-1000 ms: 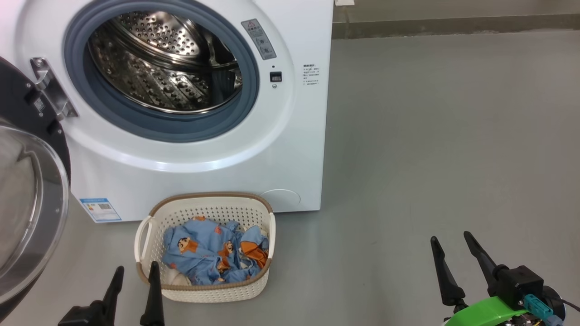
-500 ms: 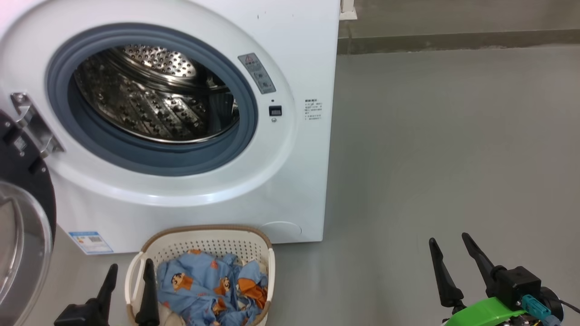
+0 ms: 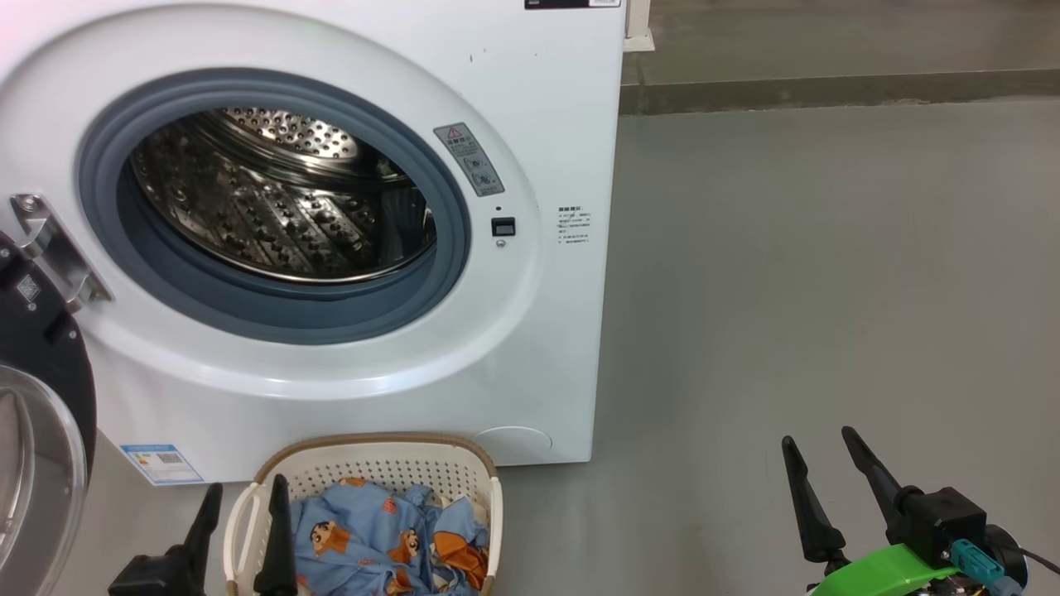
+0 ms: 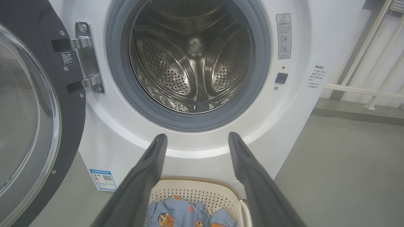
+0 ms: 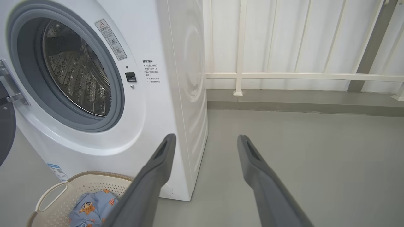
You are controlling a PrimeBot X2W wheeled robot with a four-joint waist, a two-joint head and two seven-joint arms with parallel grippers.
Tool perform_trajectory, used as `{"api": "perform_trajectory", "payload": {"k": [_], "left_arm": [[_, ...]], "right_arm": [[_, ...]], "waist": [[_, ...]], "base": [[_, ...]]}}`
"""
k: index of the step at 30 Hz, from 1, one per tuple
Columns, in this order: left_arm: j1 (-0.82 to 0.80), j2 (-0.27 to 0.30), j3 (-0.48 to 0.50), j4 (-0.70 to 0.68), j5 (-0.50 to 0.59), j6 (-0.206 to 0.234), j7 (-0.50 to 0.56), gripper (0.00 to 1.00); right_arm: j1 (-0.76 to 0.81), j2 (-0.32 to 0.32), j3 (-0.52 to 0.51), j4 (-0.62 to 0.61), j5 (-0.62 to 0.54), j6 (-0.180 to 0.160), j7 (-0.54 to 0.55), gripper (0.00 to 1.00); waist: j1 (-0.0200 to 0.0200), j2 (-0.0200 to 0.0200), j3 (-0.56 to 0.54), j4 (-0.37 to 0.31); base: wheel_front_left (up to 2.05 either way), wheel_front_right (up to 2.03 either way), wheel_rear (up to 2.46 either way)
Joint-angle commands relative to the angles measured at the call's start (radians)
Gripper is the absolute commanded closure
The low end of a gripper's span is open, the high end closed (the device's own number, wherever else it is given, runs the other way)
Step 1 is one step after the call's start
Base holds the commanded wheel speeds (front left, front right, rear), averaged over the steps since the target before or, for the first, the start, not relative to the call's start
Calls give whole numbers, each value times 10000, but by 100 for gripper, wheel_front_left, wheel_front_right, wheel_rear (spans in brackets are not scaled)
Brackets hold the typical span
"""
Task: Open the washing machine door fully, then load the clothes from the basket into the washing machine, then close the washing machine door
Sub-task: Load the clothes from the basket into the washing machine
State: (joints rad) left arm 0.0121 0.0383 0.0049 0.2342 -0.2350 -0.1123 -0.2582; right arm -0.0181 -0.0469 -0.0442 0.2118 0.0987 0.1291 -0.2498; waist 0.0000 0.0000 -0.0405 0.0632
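Note:
The white washing machine [image 3: 530,108] stands open, its steel drum [image 3: 273,199] bare inside the grey-blue gasket. The black-rimmed door [image 3: 37,447] with its glass bowl hangs swung out at the left on a steel hinge [image 4: 85,56]. On the floor before the machine sits the cream basket [image 3: 373,472], holding light blue cartoon-print clothes [image 3: 381,546] with an orange piece. My left gripper [image 3: 244,492] is open and empty at the basket's near left edge. My right gripper [image 3: 816,443] is open and empty over bare floor, well right of the basket.
Grey floor [image 3: 828,265] stretches to the right of the machine. A white panelled wall with rails [image 5: 300,56] runs behind it, above a low grey kerb [image 5: 300,104]. A blue label [image 3: 161,463] sits low on the machine's front.
I have driven forward, so machine and basket sit lower in view. Both grippers stay open and keep their places at the bottom edge.

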Motion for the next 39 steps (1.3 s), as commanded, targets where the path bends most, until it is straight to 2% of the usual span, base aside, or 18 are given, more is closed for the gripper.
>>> {"api": "perform_trajectory", "payload": {"k": [1, 39], "left_arm": [[-346, 121, 266, -181, 154, -41, -36, 0], [-311, 120, 116, -10, 152, -8, -36, 0]], "right_arm": [[-140, -33, 286, -200, 32, 16, -120, 0], [-132, -33, 266, -238, 35, 16, -120, 0]], "waist": [[0, 0, -9, 8], [0, 0, -1, 60]], "base": [[0, 0, 0], [0, 0, 0]]}}
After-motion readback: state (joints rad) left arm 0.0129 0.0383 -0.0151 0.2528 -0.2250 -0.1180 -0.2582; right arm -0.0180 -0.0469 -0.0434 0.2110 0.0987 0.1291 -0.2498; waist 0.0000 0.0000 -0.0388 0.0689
